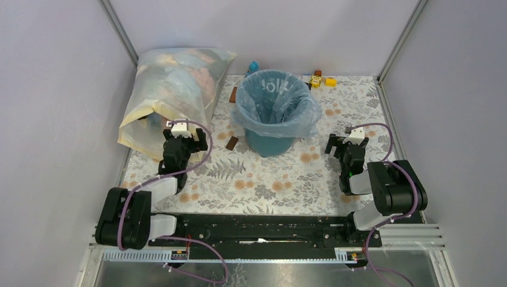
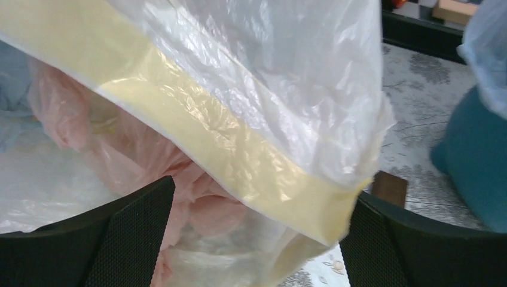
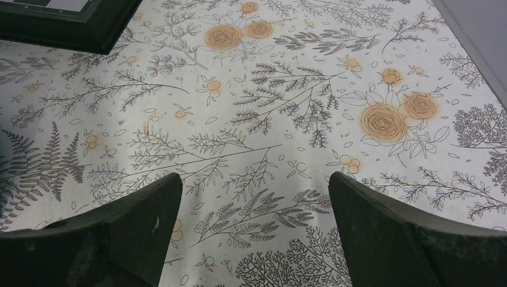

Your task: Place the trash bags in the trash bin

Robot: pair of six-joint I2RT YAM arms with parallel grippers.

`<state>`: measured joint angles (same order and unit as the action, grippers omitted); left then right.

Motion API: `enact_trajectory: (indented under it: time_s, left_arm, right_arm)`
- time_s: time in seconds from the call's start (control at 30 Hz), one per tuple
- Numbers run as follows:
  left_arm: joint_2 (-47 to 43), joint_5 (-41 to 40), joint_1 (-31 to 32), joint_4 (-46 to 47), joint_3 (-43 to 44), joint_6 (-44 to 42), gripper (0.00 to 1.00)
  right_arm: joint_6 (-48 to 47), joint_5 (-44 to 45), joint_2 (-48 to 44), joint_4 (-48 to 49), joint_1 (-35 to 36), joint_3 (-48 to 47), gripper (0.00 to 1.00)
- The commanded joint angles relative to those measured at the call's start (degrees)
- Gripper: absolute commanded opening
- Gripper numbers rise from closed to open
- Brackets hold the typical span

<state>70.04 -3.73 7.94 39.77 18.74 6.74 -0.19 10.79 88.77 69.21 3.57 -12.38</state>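
Looks basically done: the blue bag (image 1: pixel 304 117) lines the bin (image 1: pixel 269 143) mid-desk (image 1: pixel 269 182), with its edge folded over the rim. Left gripper (image 2: pixel 257 203) has its jaws wide around the stuffed bag's (image 1: pixel 173 89) yellow edge, not pinching it. Right gripper (image 3: pixel 254 191) is wide and empty over floral cloth. Plain pale walls all around.

Two black arms, the left arm (image 1: pixel 128 218) and the right arm (image 1: pixel 394 188), have chunky rounded joints and pale grey link sleeves. A thin purple cable (image 1: pixel 206 156) loops along each. The left end effector (image 1: pixel 182 136) and right end effector (image 1: pixel 342 146) each carry a small white block; the fingers (image 3: pixel 113 239) are broad and matte black.
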Motion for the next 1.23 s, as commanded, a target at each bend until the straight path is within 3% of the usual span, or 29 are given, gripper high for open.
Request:
enact_trajectory:
  time_s: [0.0, 0.23, 0.43, 0.6, 1.2]
  left_arm:
    - [5.5, 0.5, -1.6, 15.6, -3.3, -6.2, 0.99]
    - [16.3, -0.7, -3.6, 27.3, -4.2, -5.1, 0.99]
    - [16.3, 1.9, -3.9, 33.4, -7.7, -5.9, 0.99]
    - [16.7, -2.7, -3.7, 29.9, -5.7, -4.6, 0.99]
    - [16.8, -0.8, -4.2, 28.0, -4.5, -4.5, 0.99]
  right_arm:
    - [-0.9, -0.4, -0.2, 2.0, -0.2, -1.0, 1.0]
    - [-0.9, -0.4, -0.2, 2.0, -0.3, -1.0, 1.0]
    - [-0.9, -0.4, -0.2, 1.9, -0.3, -1.1, 1.0]
    - [-0.9, -0.3, -0.2, 2.0, -0.2, -1.1, 1.0]
    - [-0.9, -0.4, -0.2, 2.0, -0.2, -1.1, 1.0]
